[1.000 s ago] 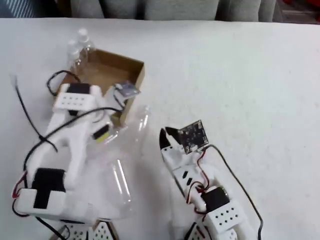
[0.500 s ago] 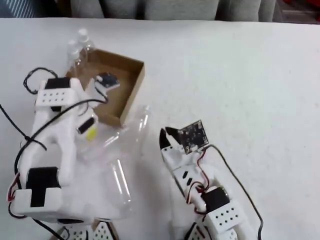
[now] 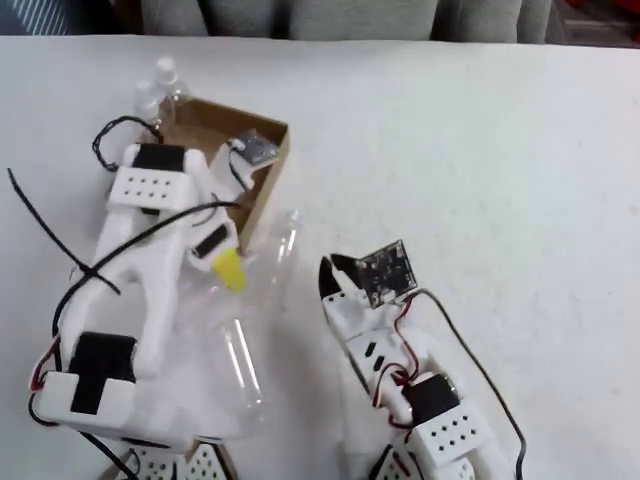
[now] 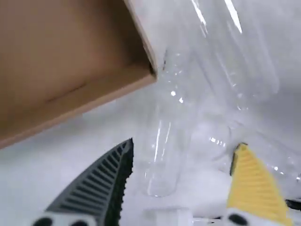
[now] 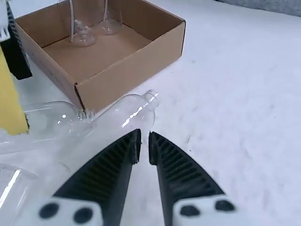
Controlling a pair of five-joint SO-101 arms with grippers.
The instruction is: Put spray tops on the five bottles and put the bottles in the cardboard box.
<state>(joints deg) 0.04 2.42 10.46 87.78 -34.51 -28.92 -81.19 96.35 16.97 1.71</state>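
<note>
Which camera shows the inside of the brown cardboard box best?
The right wrist view: it looks into the open brown cardboard box, with two clear plastic bottles standing inside. In the high view the left arm covers part of it. The left wrist view shows one corner.

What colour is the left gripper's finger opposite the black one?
That finger is yellow; the left wrist view shows it best.

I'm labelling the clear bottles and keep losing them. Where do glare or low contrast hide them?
High view: lying bottles blend into the white table, traced by thin bright streaks. Left wrist view: glints outline a bottle at the cardboard box corner. Right wrist view: one streak marks the bottle.
</note>
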